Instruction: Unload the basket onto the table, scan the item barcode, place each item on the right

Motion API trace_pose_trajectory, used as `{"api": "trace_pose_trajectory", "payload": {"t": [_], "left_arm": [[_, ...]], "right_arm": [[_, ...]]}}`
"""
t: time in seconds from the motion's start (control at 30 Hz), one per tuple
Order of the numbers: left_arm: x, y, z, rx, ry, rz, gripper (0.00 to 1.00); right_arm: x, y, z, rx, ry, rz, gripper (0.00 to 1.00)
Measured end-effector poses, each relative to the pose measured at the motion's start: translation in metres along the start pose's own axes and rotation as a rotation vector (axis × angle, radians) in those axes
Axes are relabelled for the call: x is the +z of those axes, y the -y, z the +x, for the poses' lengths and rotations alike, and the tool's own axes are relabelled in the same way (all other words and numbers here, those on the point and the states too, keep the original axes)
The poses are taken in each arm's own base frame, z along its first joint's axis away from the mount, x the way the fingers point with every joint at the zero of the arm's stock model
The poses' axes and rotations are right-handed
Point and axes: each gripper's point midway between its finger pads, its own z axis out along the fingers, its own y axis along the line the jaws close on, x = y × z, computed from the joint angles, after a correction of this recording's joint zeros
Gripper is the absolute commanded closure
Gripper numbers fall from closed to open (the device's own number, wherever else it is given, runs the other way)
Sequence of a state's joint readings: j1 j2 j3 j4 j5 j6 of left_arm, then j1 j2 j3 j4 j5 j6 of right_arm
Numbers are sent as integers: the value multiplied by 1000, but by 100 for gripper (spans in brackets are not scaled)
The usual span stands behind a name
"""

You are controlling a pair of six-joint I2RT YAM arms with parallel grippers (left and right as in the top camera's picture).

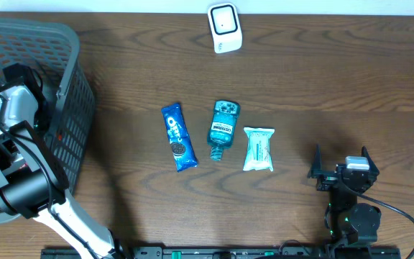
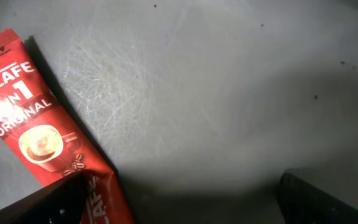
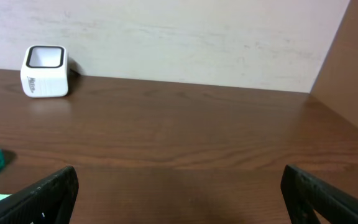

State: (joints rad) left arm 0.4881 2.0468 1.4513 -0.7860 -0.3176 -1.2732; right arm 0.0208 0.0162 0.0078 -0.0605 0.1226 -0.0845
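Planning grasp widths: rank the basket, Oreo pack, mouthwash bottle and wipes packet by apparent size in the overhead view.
1. basket, by far the largest.
2. Oreo pack and mouthwash bottle: too close to rank; the pack is longer, the bottle wider.
3. wipes packet, the smallest.

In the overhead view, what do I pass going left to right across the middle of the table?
gray basket → Oreo pack → Listerine bottle → white wipes pack → right gripper
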Motion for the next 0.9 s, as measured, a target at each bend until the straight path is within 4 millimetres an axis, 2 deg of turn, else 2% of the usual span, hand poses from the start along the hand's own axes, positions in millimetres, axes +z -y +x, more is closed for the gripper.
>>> {"api": "trace_pose_trajectory", "payload": {"t": [0.2,0.37,0.5,0.63,0.77,0.9], "left_arm": [[-10,-3,-1,16,-13,6,2],[-41,-3,-12,0,-9,65,2],[-57,-18,-14,8,-15,39,2],[-53,-27,-10,-2,-28,9,2],[-40,-36,1,-29,-50,-12,2],[-27,-33,9,-57,-64,15,2]], "right_arm": [[0,0,0,0,0,0,1],[0,0,0,0,0,0,1],[0,0,0,0,0,0,1],[0,0,0,0,0,0,1],[0,0,0,0,0,0,1],[0,0,0,0,0,0,1]]}}
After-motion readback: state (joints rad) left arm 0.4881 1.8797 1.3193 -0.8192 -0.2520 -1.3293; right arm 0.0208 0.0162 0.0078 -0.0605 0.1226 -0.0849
